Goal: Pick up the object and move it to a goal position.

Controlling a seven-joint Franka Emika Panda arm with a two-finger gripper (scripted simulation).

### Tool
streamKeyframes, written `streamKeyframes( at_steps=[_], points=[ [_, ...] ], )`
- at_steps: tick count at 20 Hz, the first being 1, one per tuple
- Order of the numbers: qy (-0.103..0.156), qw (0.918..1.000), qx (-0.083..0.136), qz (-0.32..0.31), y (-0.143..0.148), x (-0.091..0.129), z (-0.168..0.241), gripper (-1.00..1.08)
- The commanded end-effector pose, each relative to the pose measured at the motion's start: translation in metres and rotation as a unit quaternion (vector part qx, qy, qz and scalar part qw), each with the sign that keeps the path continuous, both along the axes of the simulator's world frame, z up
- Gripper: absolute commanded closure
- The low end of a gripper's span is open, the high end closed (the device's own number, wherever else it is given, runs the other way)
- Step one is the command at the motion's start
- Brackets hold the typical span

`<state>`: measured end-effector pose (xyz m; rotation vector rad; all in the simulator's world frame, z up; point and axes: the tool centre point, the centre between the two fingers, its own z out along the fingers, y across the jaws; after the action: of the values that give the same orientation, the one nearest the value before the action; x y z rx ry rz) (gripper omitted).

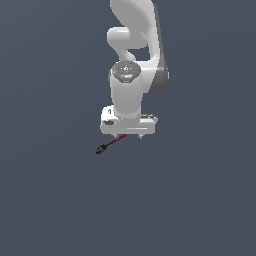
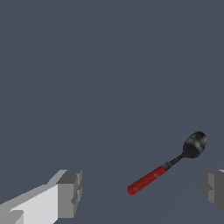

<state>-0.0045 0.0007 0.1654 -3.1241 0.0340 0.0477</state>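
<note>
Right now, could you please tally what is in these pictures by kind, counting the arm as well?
Spoon (black bowl, red handle): 1
Robot arm with gripper, jaws open: 1
Total: 2

The arm [image 1: 134, 45] is seen reaching downward, wrist vertical. The gripper [image 1: 128, 136] is pointed straight down, its jaws spread wide. Nothing is held between the fingers [image 2: 69, 193]; both grey pads are seen bare and well apart.
</note>
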Motion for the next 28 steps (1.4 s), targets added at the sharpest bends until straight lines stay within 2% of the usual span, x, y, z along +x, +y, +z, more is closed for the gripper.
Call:
streamKeyframes(
  at_steps=[1,9,16,23,28],
  points=[
    [0.000,1.0000,0.000,0.000,0.000,0.000,0.000,-0.92],
    [-0.016,0.9998,0.007,-0.010,-0.016,0.008,0.017,-0.92],
    [-0.016,0.9997,0.007,-0.019,-0.018,0.007,0.014,-0.92],
    [-0.014,0.9974,0.007,-0.070,-0.026,0.000,-0.003,-0.92],
    [-0.013,0.9912,0.006,-0.132,-0.037,-0.010,-0.024,-0.92]
  ],
)
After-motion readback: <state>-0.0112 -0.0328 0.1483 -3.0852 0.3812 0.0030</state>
